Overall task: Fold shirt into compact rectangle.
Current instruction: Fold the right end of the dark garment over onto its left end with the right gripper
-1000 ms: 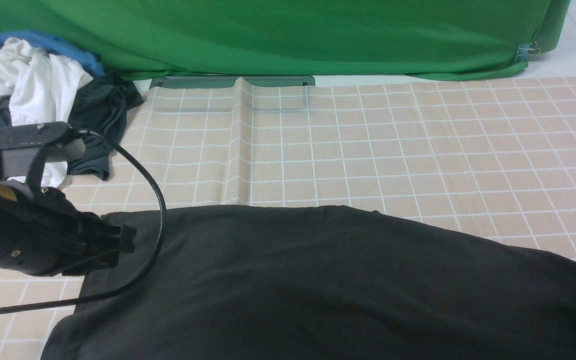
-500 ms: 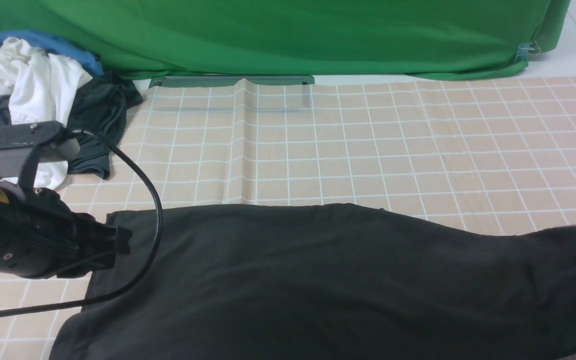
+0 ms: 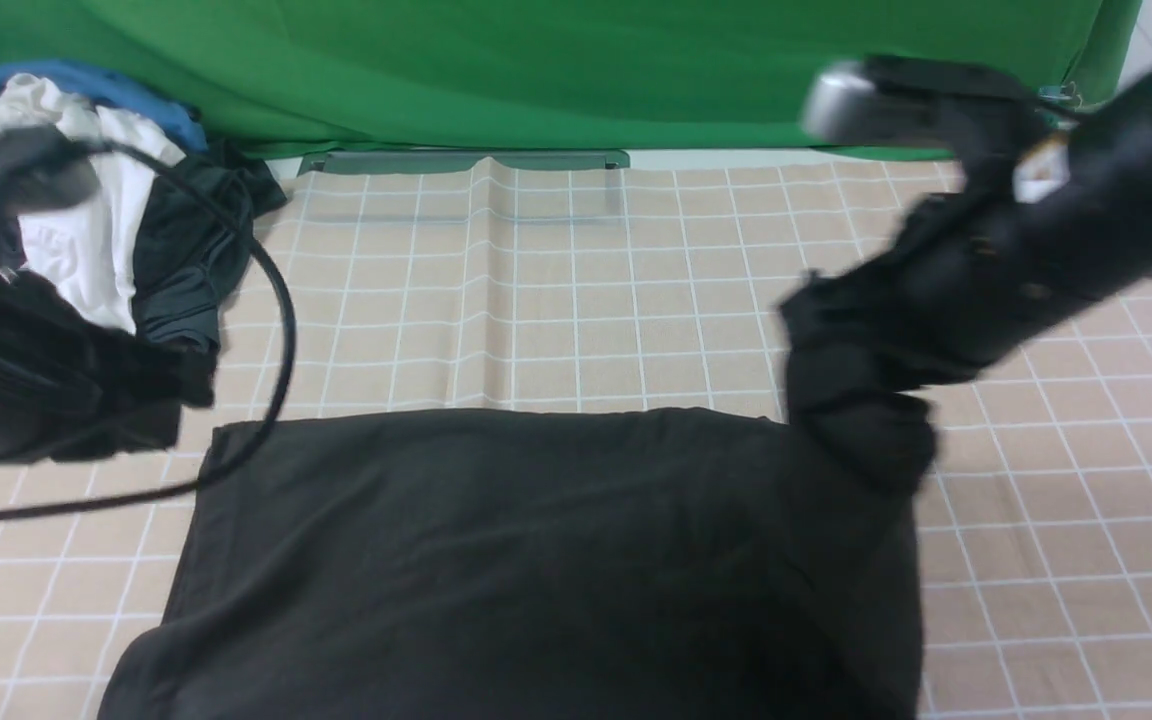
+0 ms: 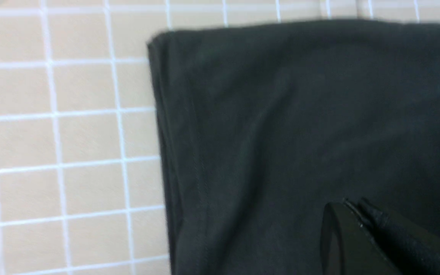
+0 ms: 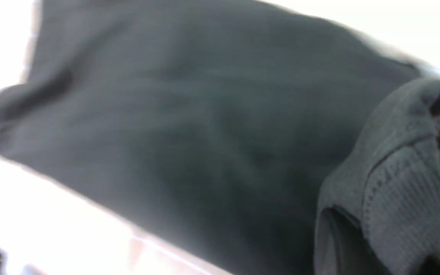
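The black shirt [image 3: 536, 560] lies flat on the checked tablecloth at the near middle, with its far left corner square [image 4: 155, 42]. Its right end is bunched and lifted off the table, and my right gripper [image 3: 821, 335] is shut on it, reaching in from the upper right. In the right wrist view the ribbed collar [image 5: 403, 191] is bunched between the jaws of that gripper [image 5: 376, 229], with the shirt's body [image 5: 189, 126] hanging below. My left gripper [image 3: 186, 385] hovers by the shirt's left edge. It [image 4: 353, 206] is shut with nothing in it.
A pile of white, blue and dark clothes [image 3: 96, 190] sits at the back left behind my left arm. The green backdrop [image 3: 576, 70] closes the far side. A raised crease [image 3: 484, 280] runs through the tablecloth [image 3: 656, 300]. My left arm's cable [image 3: 281, 310] loops over the shirt's corner.
My right gripper closed on the shirt's right end and carried it up and leftward, so the shirt now ends much further left. My left arm rose and drew back a little.
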Controlling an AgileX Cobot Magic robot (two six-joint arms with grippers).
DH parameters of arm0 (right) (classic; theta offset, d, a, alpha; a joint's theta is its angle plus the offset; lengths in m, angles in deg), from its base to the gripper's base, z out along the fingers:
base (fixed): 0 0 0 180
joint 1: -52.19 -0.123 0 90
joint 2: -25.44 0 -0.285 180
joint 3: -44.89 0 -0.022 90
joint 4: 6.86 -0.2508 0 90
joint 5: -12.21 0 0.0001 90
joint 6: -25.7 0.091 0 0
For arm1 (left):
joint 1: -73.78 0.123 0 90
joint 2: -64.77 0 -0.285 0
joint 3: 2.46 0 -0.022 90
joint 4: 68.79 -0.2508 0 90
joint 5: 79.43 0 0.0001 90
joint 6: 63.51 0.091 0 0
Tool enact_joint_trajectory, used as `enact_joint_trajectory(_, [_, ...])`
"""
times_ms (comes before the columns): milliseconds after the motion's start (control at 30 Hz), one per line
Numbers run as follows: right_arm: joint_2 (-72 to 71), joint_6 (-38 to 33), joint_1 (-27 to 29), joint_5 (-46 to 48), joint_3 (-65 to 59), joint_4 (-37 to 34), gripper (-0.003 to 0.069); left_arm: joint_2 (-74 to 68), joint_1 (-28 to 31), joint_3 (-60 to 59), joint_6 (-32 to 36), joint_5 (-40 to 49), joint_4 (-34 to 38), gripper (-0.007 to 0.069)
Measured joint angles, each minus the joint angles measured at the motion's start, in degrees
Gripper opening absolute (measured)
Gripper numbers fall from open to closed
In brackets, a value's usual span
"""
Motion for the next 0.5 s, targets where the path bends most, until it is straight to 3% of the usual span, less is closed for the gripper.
enact_joint_trajectory(233, [13.6,0.0,-10.4,-0.6,14.5,-2.6,0.01,9.0,0.0,2.3,-2.9,1.8,-2.1,0.0019])
enact_joint_trajectory(500, [29.5,-0.2,-17.4,0.0,30.6,-6.9,0.01,16.8,0.0,2.3,-6.2,7.6,-7.7,0.0019])
